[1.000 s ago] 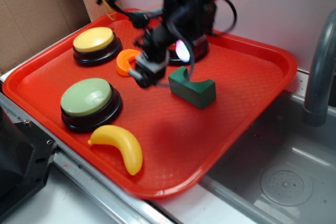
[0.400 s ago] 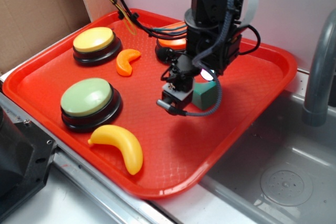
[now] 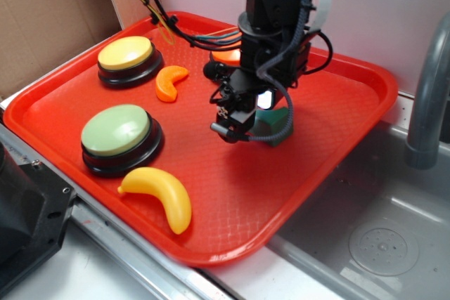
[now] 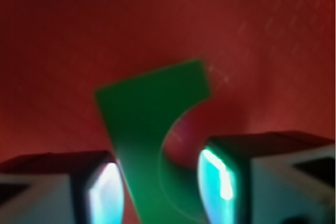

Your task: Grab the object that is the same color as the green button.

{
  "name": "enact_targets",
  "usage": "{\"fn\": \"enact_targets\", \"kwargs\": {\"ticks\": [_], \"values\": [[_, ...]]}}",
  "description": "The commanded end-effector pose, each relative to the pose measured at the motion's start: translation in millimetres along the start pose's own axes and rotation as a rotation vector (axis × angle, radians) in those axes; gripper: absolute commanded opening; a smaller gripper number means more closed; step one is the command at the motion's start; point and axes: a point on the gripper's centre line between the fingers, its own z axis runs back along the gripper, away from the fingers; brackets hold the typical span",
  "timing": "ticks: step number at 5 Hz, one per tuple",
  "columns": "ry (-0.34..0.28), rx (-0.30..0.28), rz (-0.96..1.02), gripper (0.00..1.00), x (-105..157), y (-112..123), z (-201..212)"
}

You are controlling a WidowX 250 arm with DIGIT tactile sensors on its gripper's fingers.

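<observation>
The object, a small dark green block [image 3: 277, 126] with a curved notch, lies on the red tray [image 3: 365, 79] and is mostly hidden behind my arm in the exterior view. My gripper [image 3: 261, 131] is lowered right over it. In the wrist view the block [image 4: 147, 108] runs down between the two lit pads of the gripper [image 4: 163, 192]. The left pad sits just beside the block's straight edge and the right pad stands at the notch, with red tray showing in the gap. The jaws are open astride it. The green button [image 3: 116, 130] sits at the tray's front left.
A yellow-domed button [image 3: 125, 53] and an orange crescent slice [image 3: 170, 81] lie at the back left. An orange-domed button [image 3: 226, 56] is half hidden behind the arm. A yellow banana [image 3: 160, 194] lies near the front rim. A sink [image 3: 380, 240] and grey faucet [image 3: 430, 82] are to the right.
My gripper swung right from beside the orange slice to above the green block, then came down so its fingers straddle the block.
</observation>
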Motion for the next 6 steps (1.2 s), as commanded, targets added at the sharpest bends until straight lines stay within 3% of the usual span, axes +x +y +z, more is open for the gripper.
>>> {"fn": "enact_targets", "kwargs": {"ticks": [1,2,3,5,6], "values": [[-0.019,0.023,0.048,0.00,-9,-7,4],[-0.074,-0.084,0.229,0.00,-9,-8,6],[-0.054,-0.025,0.492,0.00,-19,-15,53],[-0.041,-0.050,0.979,0.00,-41,-18,126],[-0.048,-0.059,1.119,0.00,-58,-24,151]]}}
